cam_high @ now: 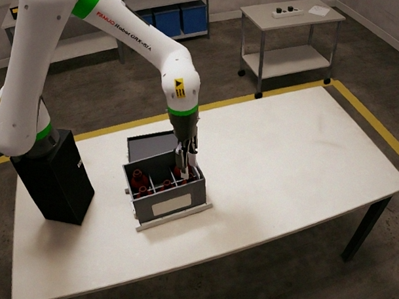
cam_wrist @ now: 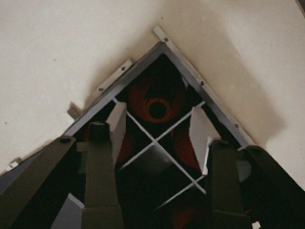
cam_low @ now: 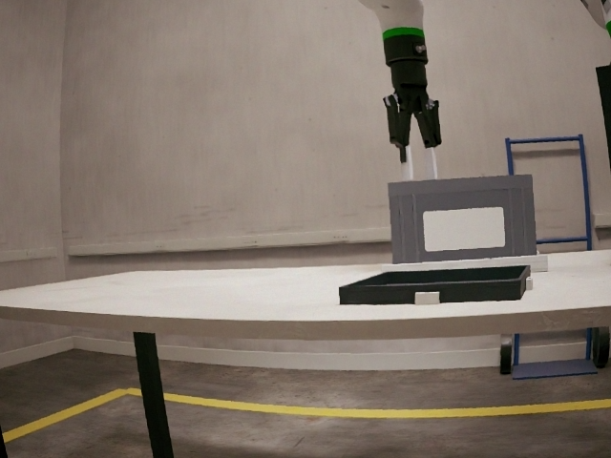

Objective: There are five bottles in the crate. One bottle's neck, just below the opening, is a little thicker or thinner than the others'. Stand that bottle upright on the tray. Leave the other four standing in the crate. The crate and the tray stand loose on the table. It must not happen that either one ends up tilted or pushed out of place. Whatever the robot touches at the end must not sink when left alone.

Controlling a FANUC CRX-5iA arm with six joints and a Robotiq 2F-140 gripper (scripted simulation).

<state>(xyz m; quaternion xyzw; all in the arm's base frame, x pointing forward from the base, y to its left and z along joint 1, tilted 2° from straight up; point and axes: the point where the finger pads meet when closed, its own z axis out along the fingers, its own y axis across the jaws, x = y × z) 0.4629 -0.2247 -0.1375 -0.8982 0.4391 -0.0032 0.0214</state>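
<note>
The grey crate [cam_high: 201, 191] [cam_low: 463, 195] [cam_wrist: 138, 67] has dividers and holds reddish-brown bottles. Left bottles [cam_high: 137, 179] [cam_high: 143, 190], a front-middle bottle [cam_high: 167, 184] and a back-right bottle [cam_high: 178, 170] stand around an unoccupied back-middle compartment. My gripper [cam_high: 189, 170] [cam_low: 419, 177] [cam_wrist: 158, 118] is partly open and points down at the crate's right end. Its white fingertips are near rim height, on either side of the front-right bottle [cam_high: 191, 177] [cam_wrist: 138, 97], apart from its neck. The neck thicknesses cannot be compared here. The dark tray [cam_high: 148, 146] [cam_low: 377, 296] holds no visible bottle.
A white rail [cam_high: 173, 217] [cam_wrist: 204, 86] runs along the crate's front foot. The crate's walls and thin dividers [cam_wrist: 138, 125] are close to the fingers. The tray lies just behind the crate. The black robot pedestal [cam_high: 56, 180] stands to the left.
</note>
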